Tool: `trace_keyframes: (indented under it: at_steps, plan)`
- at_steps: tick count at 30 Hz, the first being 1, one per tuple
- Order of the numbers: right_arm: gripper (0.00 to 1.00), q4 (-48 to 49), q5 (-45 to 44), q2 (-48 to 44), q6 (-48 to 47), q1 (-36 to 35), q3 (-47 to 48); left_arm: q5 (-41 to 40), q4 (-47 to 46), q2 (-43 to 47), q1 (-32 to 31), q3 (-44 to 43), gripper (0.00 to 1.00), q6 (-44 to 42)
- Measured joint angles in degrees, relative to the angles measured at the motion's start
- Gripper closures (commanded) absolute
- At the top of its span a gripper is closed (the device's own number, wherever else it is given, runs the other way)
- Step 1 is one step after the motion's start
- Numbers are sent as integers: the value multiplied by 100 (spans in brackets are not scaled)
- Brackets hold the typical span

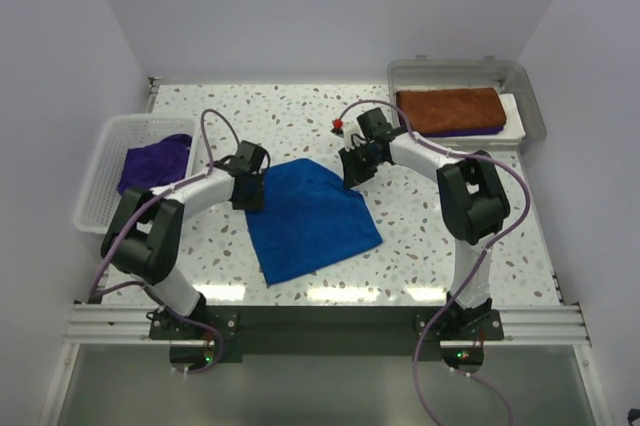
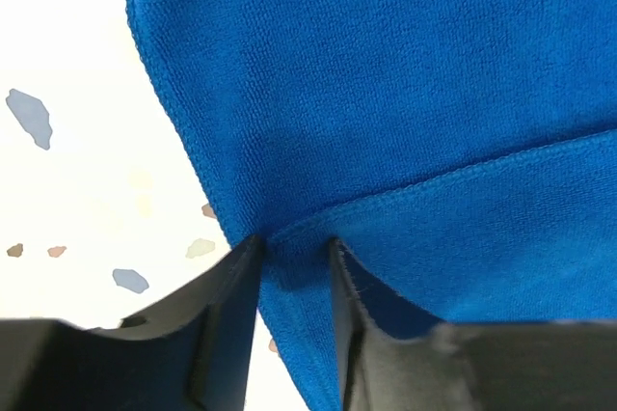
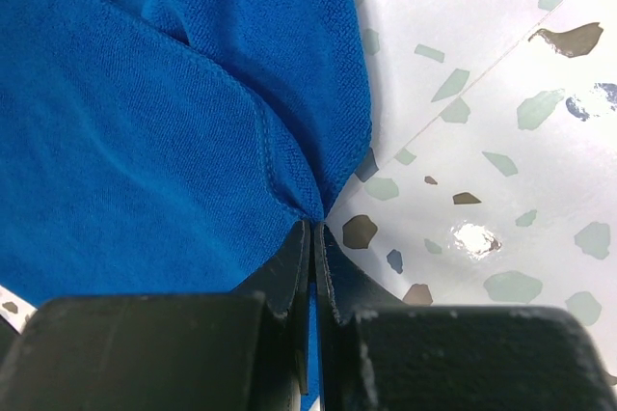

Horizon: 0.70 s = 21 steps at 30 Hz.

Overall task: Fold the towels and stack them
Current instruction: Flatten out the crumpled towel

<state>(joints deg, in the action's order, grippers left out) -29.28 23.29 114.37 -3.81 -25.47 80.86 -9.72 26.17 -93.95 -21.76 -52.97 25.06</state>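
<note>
1. The blue towel [image 1: 310, 221] lies on the speckled table [image 1: 430, 246], forward and to the left of the grey tray [image 1: 535, 116] and well apart from it. It is partly doubled over, and one hemmed edge runs across the layer beneath.
2. The right gripper [image 1: 350, 179] sits between the tray and the blue towel, at the towel corner nearest the tray. Its jaws are pressed together with that corner pinched between the fingers [image 3: 289, 271] — a thin strip of blue shows in the slit between them.
3. The left gripper [image 1: 247, 199] is on the side of the blue towel farthest from the tray, at its left edge. Its fingers [image 2: 231, 305] stand partway apart, and a thick fold of blue cloth fills the gap and touches both, and the gripper is still closing on the towel there.
4. Inside the tray, a rust-brown towel [image 1: 450, 109] lies folded flat on top of a second purple towel [image 1: 470, 132], of which only the near edge peeks out. A white sheet [image 1: 512, 111] lines the tray under them.
5. Far to the left of the tray, at the opposite side of the table, stands a white basket [image 1: 100, 171]. A purple towel [image 1: 155, 161] lies crumpled in it.
</note>
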Motion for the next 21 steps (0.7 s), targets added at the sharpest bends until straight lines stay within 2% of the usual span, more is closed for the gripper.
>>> trace_keyframes:
  at_steps: [6, 8, 21]
  plan:
    - [100, -7, 2, 0, -2, 0, 0, 24, 7, -15, 0, -42, 79, 39]
    - [100, -15, 2, -2, -2, 0, 0, 26, 44, 2, 0, -74, 80, 33]
    - [99, -50, 4, -98, 13, 0, 0, 216, 105, 271, -68, -243, 69, 26]
